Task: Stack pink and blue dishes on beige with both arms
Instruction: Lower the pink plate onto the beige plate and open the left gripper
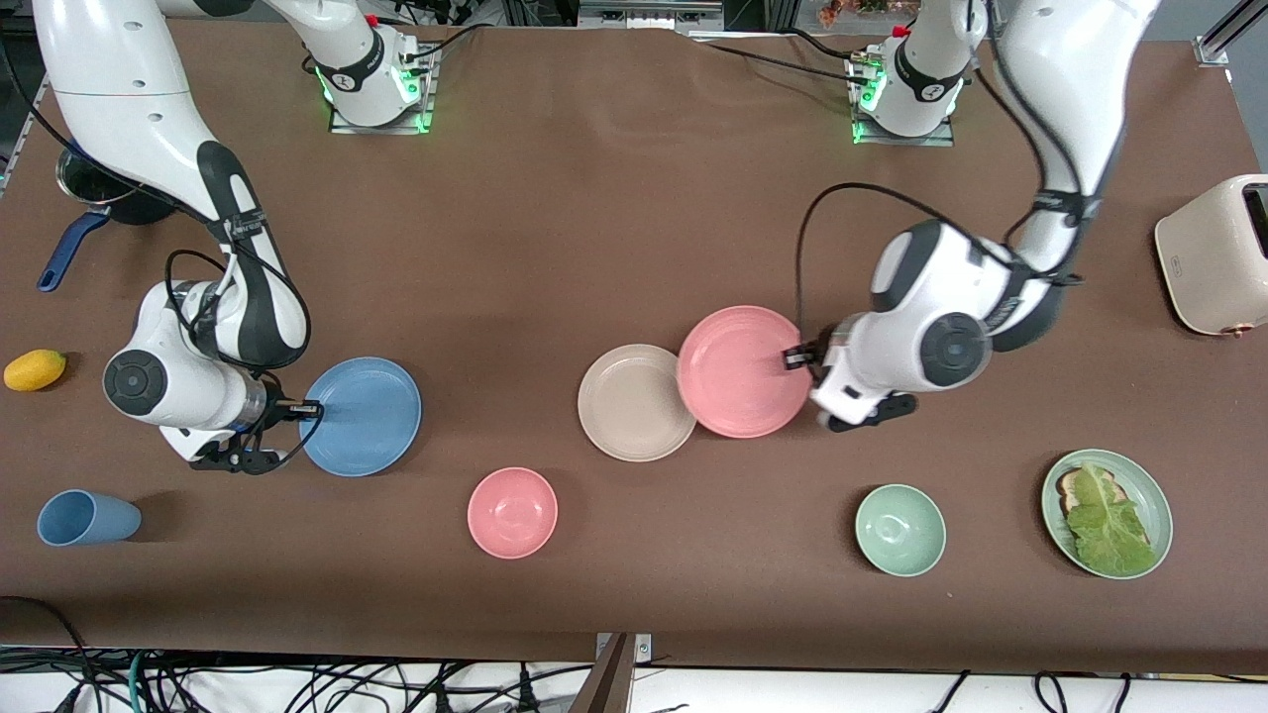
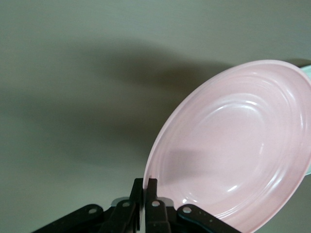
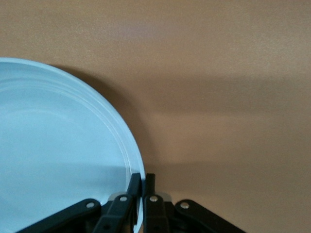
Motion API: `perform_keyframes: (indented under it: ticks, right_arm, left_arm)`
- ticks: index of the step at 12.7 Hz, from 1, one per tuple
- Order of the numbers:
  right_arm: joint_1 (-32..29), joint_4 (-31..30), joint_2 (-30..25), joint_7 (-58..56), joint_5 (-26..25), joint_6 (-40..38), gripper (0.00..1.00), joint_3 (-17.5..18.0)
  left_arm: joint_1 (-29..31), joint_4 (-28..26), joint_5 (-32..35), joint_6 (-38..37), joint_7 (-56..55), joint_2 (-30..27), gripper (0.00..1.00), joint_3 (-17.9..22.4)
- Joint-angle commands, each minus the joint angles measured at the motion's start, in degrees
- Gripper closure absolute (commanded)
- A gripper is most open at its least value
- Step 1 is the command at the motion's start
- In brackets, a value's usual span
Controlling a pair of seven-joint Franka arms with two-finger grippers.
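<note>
Pink plate (image 1: 741, 371): held by its rim at the left arm's end, lifted, its other edge overlapping the beige plate's rim; in the left wrist view it hangs tilted over the bench.
Beige plate (image 1: 629, 406): flat on the bench (image 1: 594, 228) near the middle, bare except where the pink plate overlaps it.
Blue plate (image 1: 365, 416): toward the right arm's end, well apart from the beige plate; whether it is lifted or resting I cannot tell.
Left gripper (image 1: 798, 356): at the pink plate's edge, fingers (image 2: 151, 187) pinching the rim.
Right gripper (image 1: 309, 407): at the blue plate's edge, fingers (image 3: 135, 183) pressed onto its rim.
Step in hand: by my judgement, the pink plate is partway onto the beige one and the blue plate is gripped, with nothing stacked yet.
Next move: the left arm likely needs to carry the pink plate on until it sits centred over the beige, level it, lower and let go; the blue should follow only once the left arm is clear.
Others: pink bowl (image 1: 512, 512) and green bowl (image 1: 899, 530) lie nearer the camera, out of the path.
</note>
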Motion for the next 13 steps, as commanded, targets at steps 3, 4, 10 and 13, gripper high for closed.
perform_keyframes:
  ticks: [3,4,10,13]
  right_arm:
    - [-0.1,0.9,-1.1,-1.0,0.4,-1.2,1.0,0.6]
    - [0.2,2.0,-2.1,-1.0,0.3,-3.3,1.0,0.6]
    - [0.4,19.8,-4.2,-1.5,0.5,-25.8,1.0,2.7]
    - [0.4,24.5,-5.1,-1.4,0.5,-32.0,1.0,4.4]
  left_arm:
    - [-8.2,5.3,1.9,8.2,-6.3,5.9,1.0,1.9]
    - [-10.3,6.5,2.8,9.9,-8.2,7.6,1.0,3.3]
    - [-15.9,10.8,2.9,10.4,-11.0,10.7,0.1,8.9]
    - [-15.7,10.8,3.6,9.6,-11.5,9.3,0.0,9.2]
